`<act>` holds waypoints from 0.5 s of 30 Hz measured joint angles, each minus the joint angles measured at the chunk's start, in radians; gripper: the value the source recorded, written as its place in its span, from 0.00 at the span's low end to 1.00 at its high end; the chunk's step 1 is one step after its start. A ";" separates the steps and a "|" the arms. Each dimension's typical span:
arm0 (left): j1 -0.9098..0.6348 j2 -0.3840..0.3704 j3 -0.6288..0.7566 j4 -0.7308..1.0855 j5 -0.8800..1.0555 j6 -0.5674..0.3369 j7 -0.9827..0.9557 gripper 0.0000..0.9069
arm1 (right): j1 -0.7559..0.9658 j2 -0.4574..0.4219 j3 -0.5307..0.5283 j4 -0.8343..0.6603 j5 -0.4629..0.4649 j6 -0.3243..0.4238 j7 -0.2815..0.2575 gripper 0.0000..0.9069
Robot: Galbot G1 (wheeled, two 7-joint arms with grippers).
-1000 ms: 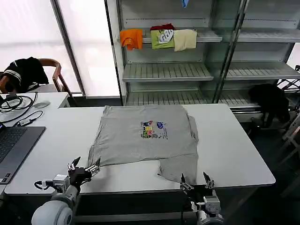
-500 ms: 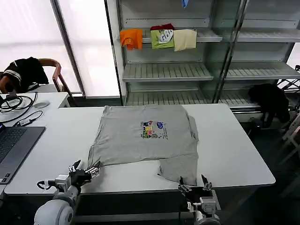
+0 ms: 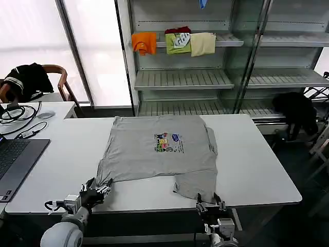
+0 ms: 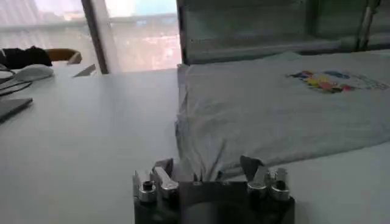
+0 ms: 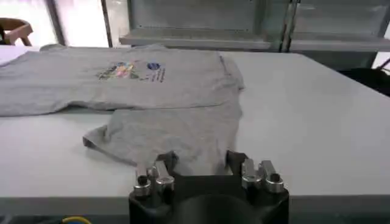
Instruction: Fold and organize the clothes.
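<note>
A light grey T-shirt with a small multicoloured chest print lies spread on the white table; one part hangs toward the near edge at the right. My left gripper is closing at the shirt's near left corner, its jaws on either side of the cloth edge in the left wrist view. The right gripper is closing at the near right flap, low by the table's front edge. In the wrist views the left gripper and right gripper both show closing fingers.
A laptop, cables and a mouse lie at the table's left. Behind stand metal shelves holding orange, green and cream garments. A chair with a black garment is at the far left; another black garment at the right.
Both grippers have dropped lower at the shirt's near edge. The shirt has not moved.
</note>
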 measured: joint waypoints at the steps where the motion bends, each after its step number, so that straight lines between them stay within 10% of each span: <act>1: 0.002 0.000 0.001 -0.002 0.000 0.000 0.000 0.03 | -0.001 0.000 -0.001 -0.001 0.002 0.002 0.000 0.00; 15: 0.015 -0.005 0.012 -0.029 0.009 0.005 -0.005 0.02 | -0.028 -0.009 0.011 0.012 0.012 0.050 -0.023 0.00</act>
